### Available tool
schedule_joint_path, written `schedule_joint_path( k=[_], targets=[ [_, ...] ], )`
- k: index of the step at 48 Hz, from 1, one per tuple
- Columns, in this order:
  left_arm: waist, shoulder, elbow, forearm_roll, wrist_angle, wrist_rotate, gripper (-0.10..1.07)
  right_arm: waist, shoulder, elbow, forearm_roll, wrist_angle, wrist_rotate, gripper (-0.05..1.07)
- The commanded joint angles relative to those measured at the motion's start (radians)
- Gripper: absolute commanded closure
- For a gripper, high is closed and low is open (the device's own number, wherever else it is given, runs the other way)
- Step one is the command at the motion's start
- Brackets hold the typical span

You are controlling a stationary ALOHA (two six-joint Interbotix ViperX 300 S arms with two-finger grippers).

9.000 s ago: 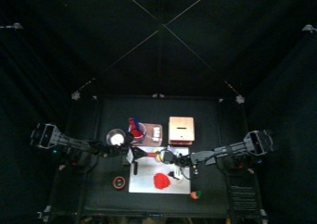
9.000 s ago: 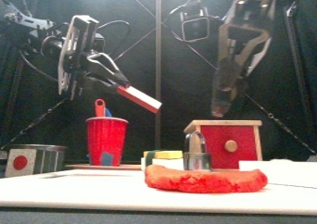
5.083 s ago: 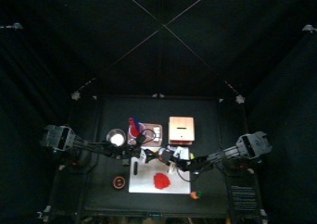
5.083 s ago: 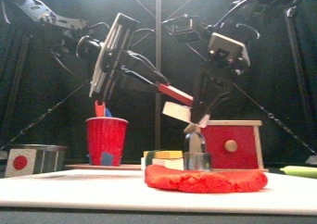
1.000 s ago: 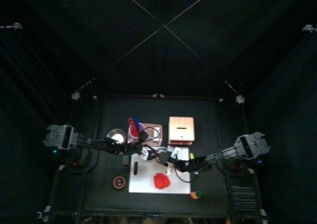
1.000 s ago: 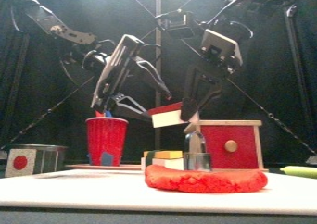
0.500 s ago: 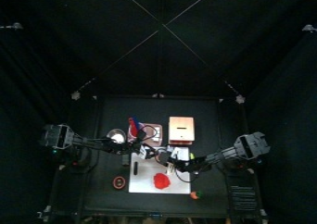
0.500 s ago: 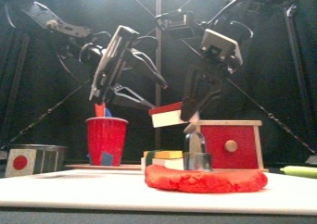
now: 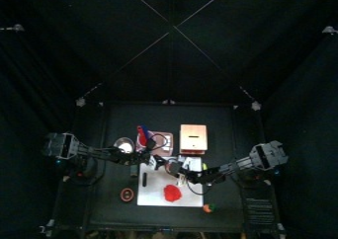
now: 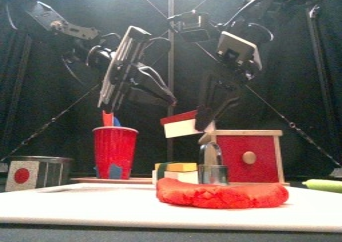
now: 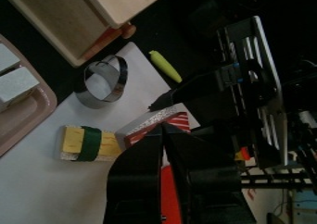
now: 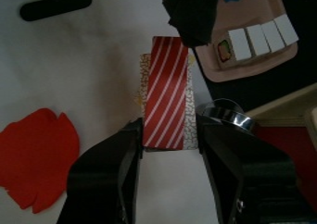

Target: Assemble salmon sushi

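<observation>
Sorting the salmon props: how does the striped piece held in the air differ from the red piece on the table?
The striped piece is a narrow block with red and white stripes; the red piece is a flat, irregular, plain red blob. The striped piece is held up between the right gripper's jaws; the red piece lies on the white board. Both are mostly red.

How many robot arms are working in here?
2. The left arm hangs down on the left of the front view, the right arm on the right. The right one holds a red-and-white striped slice close to the left one. No others show.
</observation>
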Motion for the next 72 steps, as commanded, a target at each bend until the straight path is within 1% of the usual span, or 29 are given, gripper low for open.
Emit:
schedule_joint_path(
  k=[1,15,25,34,51,72],
  targets=[
    [-0.009,0.003,-0.031,0.002,-0.011,-0.002,0.56,-0.003,-0.026,-0.037,-0.005,-0.002,0.002,0.33],
    [-0.029,0.018,-0.051,-0.006,-0.009,-0.005,0.56,-0.011,-0.026,-0.037,-0.003,0.000,0.002,0.33],
    [-0.029,0.038,-0.054,-0.032,-0.009,-0.005,0.56,-0.011,-0.026,-0.040,-0.006,-0.002,0.002,0.33],
    [-0.031,0.048,-0.058,-0.035,-0.008,-0.005,0.56,-0.012,-0.026,-0.041,-0.008,-0.002,0.000,0.33],
    [-0.031,0.077,-0.074,-0.086,0.018,-0.005,0.56,-0.011,-0.028,-0.051,-0.018,-0.005,-0.002,0.33],
    [-0.025,0.083,-0.078,-0.084,0.026,-0.003,0.56,-0.012,-0.028,-0.058,-0.031,-0.006,0.000,0.33]
  ],
)
